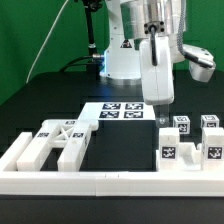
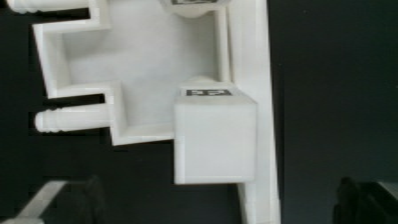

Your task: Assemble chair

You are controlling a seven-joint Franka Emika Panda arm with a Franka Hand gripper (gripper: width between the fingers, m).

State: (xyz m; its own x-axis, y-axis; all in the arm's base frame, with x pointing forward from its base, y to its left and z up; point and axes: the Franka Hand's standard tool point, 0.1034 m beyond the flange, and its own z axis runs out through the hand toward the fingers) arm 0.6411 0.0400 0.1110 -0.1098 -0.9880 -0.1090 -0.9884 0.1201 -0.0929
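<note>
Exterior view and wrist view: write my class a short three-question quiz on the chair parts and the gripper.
1. True or false: the cross-braced piece lies on the exterior view's left.
2. What do the legs carry? A square tags; B red stripes; C screws.
3. Fill in: the gripper is ___ (open or shut).
Key: 1 true; 2 A; 3 open.
</note>
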